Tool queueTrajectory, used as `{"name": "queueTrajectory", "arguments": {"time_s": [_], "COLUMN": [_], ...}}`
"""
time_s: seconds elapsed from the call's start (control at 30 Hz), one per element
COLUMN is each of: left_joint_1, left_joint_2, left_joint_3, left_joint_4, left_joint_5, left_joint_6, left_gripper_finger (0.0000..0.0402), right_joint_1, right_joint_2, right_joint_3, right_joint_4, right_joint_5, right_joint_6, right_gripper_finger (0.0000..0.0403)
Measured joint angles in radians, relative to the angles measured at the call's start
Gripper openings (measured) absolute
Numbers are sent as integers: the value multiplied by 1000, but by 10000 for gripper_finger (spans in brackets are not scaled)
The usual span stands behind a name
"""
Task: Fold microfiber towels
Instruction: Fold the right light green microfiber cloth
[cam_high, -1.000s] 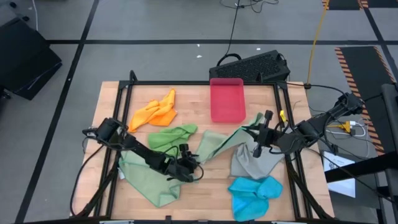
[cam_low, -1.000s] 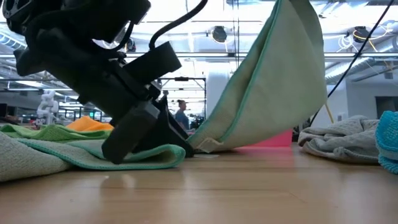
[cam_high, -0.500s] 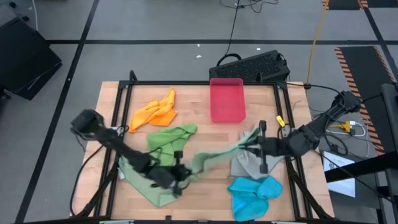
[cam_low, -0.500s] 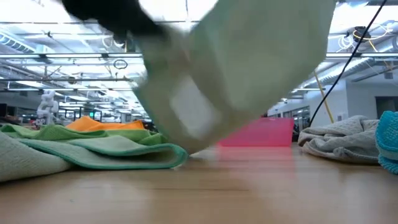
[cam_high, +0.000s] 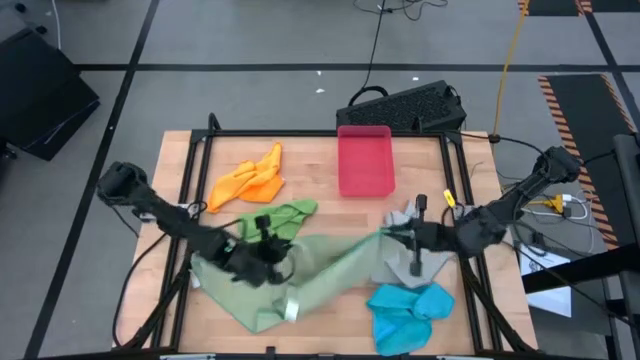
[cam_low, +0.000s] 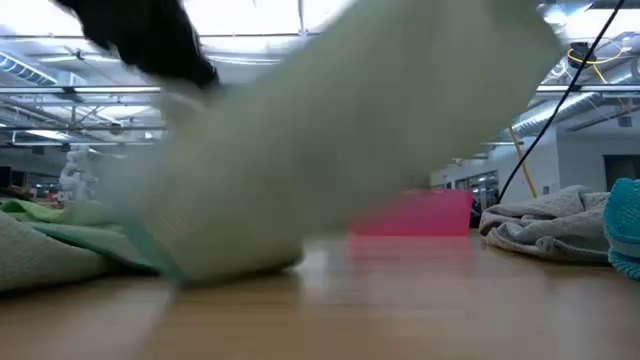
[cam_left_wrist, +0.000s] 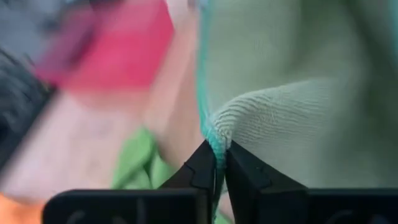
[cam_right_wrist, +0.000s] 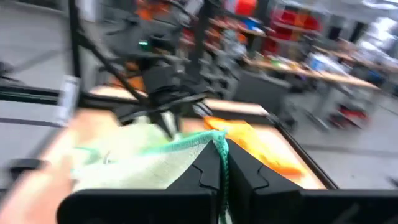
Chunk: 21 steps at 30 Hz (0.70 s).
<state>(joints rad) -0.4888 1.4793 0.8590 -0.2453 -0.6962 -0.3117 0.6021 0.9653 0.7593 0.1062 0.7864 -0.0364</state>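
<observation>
Left pincer (cam_left_wrist: 219, 163): you are pinching the teal-stitched hem of the pale sage towel (cam_high: 335, 272); tips are nearly meeting on the cloth.
Right pincer (cam_right_wrist: 221, 163): you are clamping the opposite hem of the same towel, tips tight on the edge.
Position: in the high view your left pincer (cam_high: 268, 256) is raised above the front-left of the surface (cam_high: 312, 160); your right pincer (cam_high: 392, 234) is over the grey towel (cam_high: 415, 262).
Key relation: the sage towel is stretching between the two pincers, its long axis running left to right, sagging toward the front edge.
Other towels: orange (cam_high: 252, 177) and bright green (cam_high: 280, 216) are lying behind; blue (cam_high: 410, 312) front-right; pink tray (cam_high: 364, 160) at the back.
Hard to make out: motion blur is filling the low view; you cannot tell which corners are held, or where the lower edge is lying.
</observation>
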Motion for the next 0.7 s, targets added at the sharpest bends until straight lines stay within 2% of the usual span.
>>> {"name": "queueTrajectory", "arguments": {"time_s": [0.17,0.33,0.43,0.57,0.7], "left_joint_1": [133,172,160,110,46], "left_joint_2": [62,92,93,93,91], "left_joint_3": [-95,-121,-121,-121,-120], "left_joint_4": [111,176,171,253,259], "left_joint_5": [237,412,450,485,427], "left_joint_6": [-69,-127,-160,-223,-266], "left_gripper_finger": [80,125,140,144,145], "right_joint_1": [-122,-205,-240,-258,-263], "right_joint_2": [-2,-3,-3,-3,-3], "right_joint_3": [-103,-164,-185,-191,-191], "right_joint_4": [-2,-4,-5,-5,4], "right_joint_5": [-4,-91,-141,-171,-190], "right_joint_6": [73,113,131,134,127], "right_gripper_finger": [2,2,2,2,2]}}
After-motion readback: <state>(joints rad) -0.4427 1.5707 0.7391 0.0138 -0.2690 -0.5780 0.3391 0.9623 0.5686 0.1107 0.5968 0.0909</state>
